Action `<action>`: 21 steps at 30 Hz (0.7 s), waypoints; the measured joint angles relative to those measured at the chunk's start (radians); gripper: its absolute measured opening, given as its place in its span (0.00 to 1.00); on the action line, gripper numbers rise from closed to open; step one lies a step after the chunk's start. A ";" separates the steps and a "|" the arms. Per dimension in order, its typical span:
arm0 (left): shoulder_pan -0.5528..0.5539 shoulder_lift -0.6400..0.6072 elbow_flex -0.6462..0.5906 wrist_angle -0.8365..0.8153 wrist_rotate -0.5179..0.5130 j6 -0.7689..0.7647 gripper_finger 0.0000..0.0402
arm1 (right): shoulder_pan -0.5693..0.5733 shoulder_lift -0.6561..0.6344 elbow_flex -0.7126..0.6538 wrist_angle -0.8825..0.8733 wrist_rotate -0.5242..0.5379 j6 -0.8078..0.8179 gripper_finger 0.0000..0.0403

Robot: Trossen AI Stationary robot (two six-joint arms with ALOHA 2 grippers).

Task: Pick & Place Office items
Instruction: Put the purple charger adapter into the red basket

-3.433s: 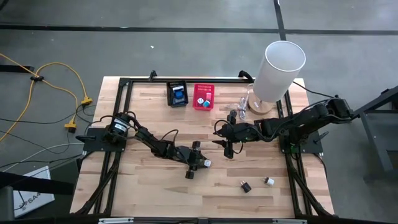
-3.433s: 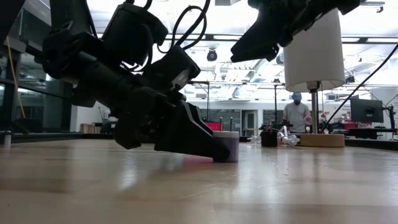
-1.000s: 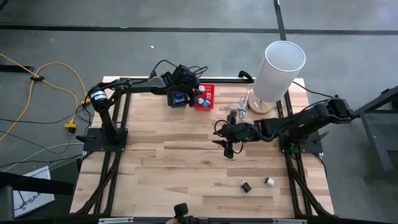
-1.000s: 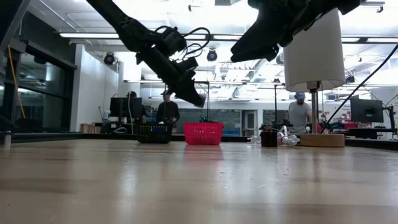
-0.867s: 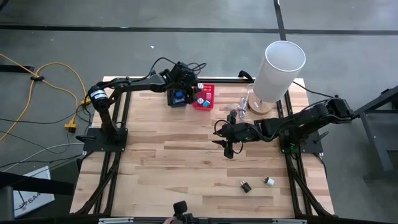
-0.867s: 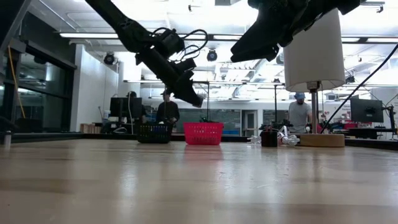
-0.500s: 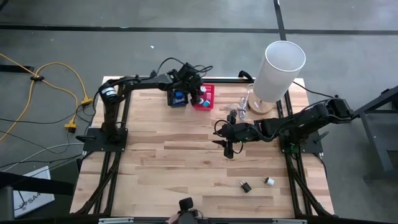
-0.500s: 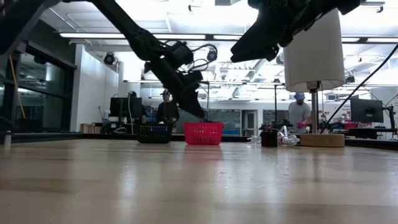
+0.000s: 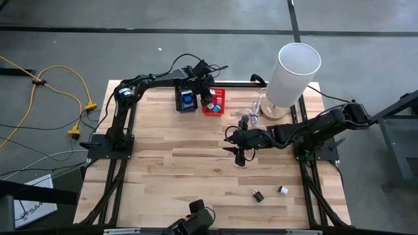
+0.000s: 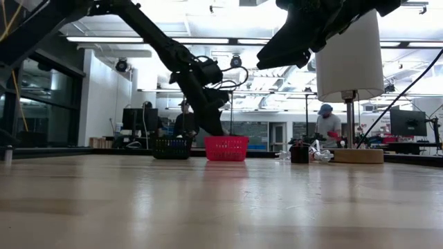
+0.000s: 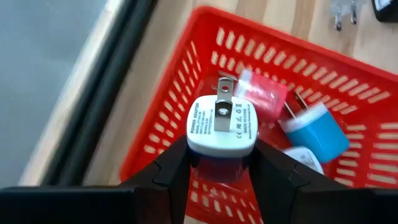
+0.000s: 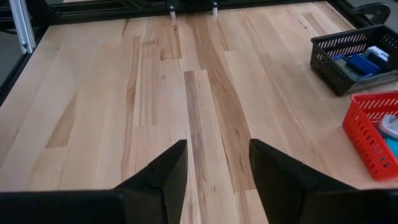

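Over the red basket point(image 11: 186, 146), the left gripper point(image 11: 219, 163) holds a white charger point(image 11: 221, 124).
Mid-table, the right gripper point(image 12: 213, 163) waits, jaws apart, empty.

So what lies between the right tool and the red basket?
Bare wooden tabletop: the right wrist view shows nothing between the open right tool and the red basket.

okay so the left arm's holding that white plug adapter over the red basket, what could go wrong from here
1. The left gripper holds the white adapter only by its lower sides, so it might slip or tumble on release.
2. It hangs close to the red basket's back wall and could catch the rim.
3. It may land on the blue adapter and tip sideways.
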State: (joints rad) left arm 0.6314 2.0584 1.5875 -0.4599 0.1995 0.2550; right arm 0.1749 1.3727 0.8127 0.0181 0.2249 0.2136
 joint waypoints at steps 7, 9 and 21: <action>0.002 0.000 0.000 -0.019 0.009 0.002 0.32 | 0.000 0.000 0.000 0.000 0.000 0.000 0.40; 0.002 0.000 0.000 -0.022 0.015 0.003 0.32 | 0.000 0.000 0.000 0.000 0.000 0.000 0.40; -0.011 0.000 0.000 -0.030 0.022 0.008 0.41 | 0.000 0.000 0.000 0.000 0.000 0.000 0.40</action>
State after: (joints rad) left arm 0.6202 2.0586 1.5875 -0.4897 0.2214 0.2633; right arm 0.1747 1.3725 0.8127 0.0185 0.2253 0.2134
